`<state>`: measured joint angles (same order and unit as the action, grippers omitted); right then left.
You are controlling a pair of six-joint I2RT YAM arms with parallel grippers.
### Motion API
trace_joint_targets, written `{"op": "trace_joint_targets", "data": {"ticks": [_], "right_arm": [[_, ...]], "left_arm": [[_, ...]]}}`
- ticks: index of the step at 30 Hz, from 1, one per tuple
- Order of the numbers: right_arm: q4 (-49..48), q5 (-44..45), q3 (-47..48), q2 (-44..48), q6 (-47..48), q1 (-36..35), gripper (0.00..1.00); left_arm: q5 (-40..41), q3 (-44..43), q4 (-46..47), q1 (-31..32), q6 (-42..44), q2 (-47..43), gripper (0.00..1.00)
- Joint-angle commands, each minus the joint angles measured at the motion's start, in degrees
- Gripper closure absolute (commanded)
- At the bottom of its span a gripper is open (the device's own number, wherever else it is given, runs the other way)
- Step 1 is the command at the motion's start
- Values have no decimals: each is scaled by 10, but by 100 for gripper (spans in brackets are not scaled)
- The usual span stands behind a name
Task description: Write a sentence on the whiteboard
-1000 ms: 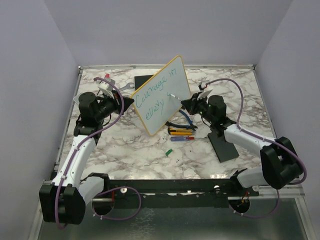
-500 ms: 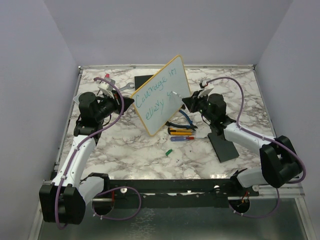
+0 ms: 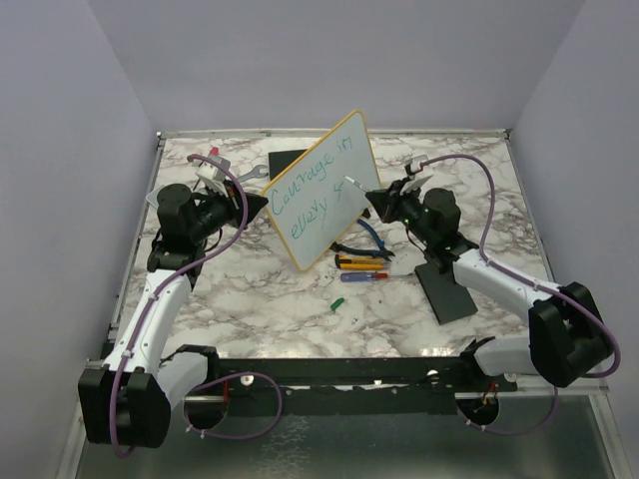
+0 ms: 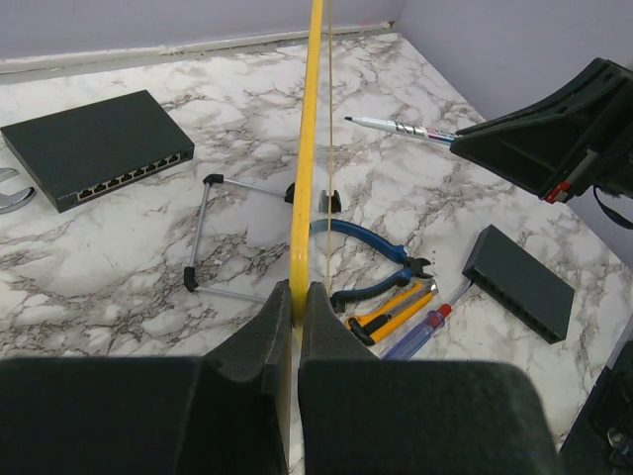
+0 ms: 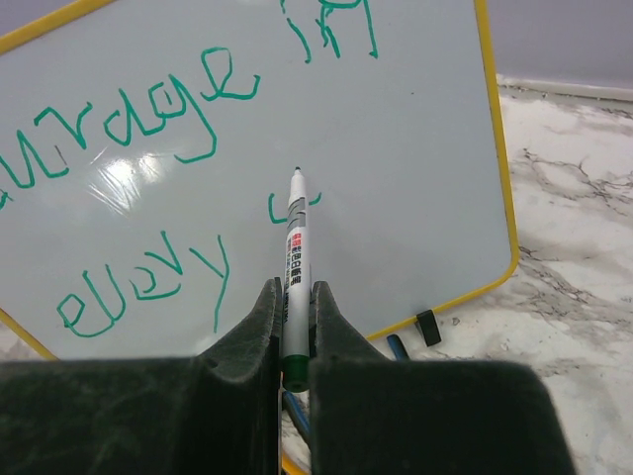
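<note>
Grips the large, flat, rectangular whiteboard with a thin yellow rim (image 3: 321, 190) by its left edge with the left gripper (image 4: 297, 297), jaws pressed together on the rim. Holds it upright and tilted over the far half of the grey-veined marble table (image 3: 260, 299); cannot tell whether its lowest corner rests on the surface.

Pinches a slim white-barrelled marker with a dark green butt (image 5: 294, 247) in the right gripper (image 5: 294, 302), squeezed tight around the barrel, nib pointing straight out past the fingertips.

Faces the written side, which carries the teal-blue cursive sentence (image 5: 148, 119): "Courage in" on top, "every" beneath, then one small curved stroke. Looks unfinished, most likely at the opening of the last word.

Hinges, for the next stroke, on a single relation. Finds the writing surface dead ahead of the right gripper, along the marker's long axis, nib aimed just beside that fresh curve. Seems, from the left wrist view, to hover a sliver off the board rather than touching it. Needs, by this reading, a short push forward along the barrel and then a pull rightward along the second line. Falls to the right arm, the nearer one to the blank area, with the left serving as easel.

Leaves blue-handled pliers (image 4: 366, 252) and a yellow utility knife (image 4: 391, 315) lying below the board.
</note>
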<state>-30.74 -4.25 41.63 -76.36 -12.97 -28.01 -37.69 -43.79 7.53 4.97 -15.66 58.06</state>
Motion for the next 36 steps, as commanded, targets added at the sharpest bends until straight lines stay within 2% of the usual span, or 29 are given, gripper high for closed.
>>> {"op": "trace_joint_targets", "data": {"ticks": [1, 15, 36], "right_arm": [[-14, -20, 17, -10, 10, 3, 99], [-17, -36, 33, -48, 15, 2, 99], [2, -26, -31, -53, 9, 3, 100]], "left_arm": [[-7, 4, 5, 2, 9, -10, 100], [-7, 4, 6, 2, 10, -11, 100], [-9, 3, 6, 2, 9, -11, 100]]}}
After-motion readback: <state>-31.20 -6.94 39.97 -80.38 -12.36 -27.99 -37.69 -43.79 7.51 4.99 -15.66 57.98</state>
